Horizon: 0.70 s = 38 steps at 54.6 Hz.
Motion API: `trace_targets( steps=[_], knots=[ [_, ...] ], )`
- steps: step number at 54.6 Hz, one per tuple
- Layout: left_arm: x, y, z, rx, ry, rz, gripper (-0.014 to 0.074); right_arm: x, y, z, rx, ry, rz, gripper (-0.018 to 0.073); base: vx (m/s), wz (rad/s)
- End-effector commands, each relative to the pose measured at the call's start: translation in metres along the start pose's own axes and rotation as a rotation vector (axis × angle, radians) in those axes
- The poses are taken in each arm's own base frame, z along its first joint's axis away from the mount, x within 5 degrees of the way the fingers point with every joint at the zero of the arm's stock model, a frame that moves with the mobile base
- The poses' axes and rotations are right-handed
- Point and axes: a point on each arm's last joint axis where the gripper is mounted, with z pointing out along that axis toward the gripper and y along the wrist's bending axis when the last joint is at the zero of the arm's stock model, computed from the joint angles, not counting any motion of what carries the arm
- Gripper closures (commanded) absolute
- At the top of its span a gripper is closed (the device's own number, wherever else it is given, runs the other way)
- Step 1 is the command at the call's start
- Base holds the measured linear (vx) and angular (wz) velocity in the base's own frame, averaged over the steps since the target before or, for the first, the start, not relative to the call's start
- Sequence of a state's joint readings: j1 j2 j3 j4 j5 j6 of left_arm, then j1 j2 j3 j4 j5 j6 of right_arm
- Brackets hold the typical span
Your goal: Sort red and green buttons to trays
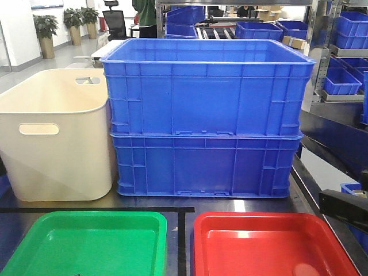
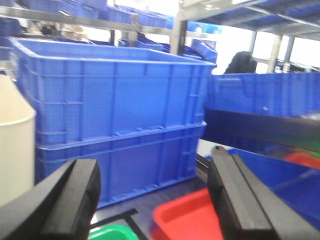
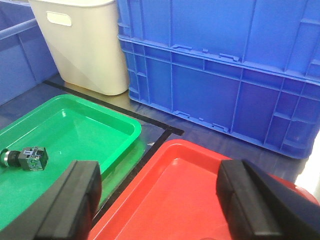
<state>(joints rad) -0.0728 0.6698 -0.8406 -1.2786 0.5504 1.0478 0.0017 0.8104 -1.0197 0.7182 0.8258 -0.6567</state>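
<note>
Two trays lie side by side at the table's front, the green tray point(image 1: 86, 238) on the left and the red tray point(image 1: 270, 244) on the right. My right gripper point(image 3: 160, 197) hovers open over the red tray point(image 3: 185, 195), with nothing between its fingers. One small button point(image 3: 25, 157), with a dark head and a grey body, lies on its side in the green tray point(image 3: 75, 130). My left gripper point(image 2: 152, 197) is open and empty, held above the table and facing the crates. Below it show the red tray point(image 2: 192, 220) and a corner of the green tray point(image 2: 112, 233).
Two stacked deep blue crates point(image 1: 207, 115) stand right behind the trays, with a cream tub point(image 1: 54, 135) to their left. Black tape lines point(image 1: 181, 236) mark the table between the trays. A black arm part point(image 1: 345, 207) juts in at the right edge. Shelves of blue bins stand behind.
</note>
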Motion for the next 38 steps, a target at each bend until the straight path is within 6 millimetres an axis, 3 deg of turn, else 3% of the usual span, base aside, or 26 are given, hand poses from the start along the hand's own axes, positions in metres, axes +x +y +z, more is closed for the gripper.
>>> trace_targets(
  steps=[1, 10, 23, 31, 38],
  knots=[
    [-0.01, 0.003, -0.001, -0.056, -0.048, 0.012, 0.0044, -0.014, 0.001, -0.006, 0.019, -0.09, 0.007, 0.0017, 0.0, 0.0],
    [-0.003, 0.021, -0.004, -0.248, 0.045, 0.096, 0.0141, -0.014, 0.001, -0.006, 0.019, -0.09, 0.007, 0.0017, 0.0, 0.0],
    [0.009, 0.044, -0.014, -0.52, 0.174, 0.061, 0.0386, -0.014, 0.001, -0.006, 0.019, -0.089, 0.006, 0.0017, 0.0, 0.0],
    [0.024, 0.047, -0.023, -0.554, 0.096, 0.141, 0.0503, -0.014, 0.001, -0.006, 0.019, -0.089, 0.006, 0.0017, 0.0, 0.0],
    [0.059, 0.041, -0.039, -0.521, -0.079, 0.238, 0.0601, -0.014, 0.001, -0.006, 0.019, -0.089, 0.006, 0.0017, 0.0, 0.0]
  ],
)
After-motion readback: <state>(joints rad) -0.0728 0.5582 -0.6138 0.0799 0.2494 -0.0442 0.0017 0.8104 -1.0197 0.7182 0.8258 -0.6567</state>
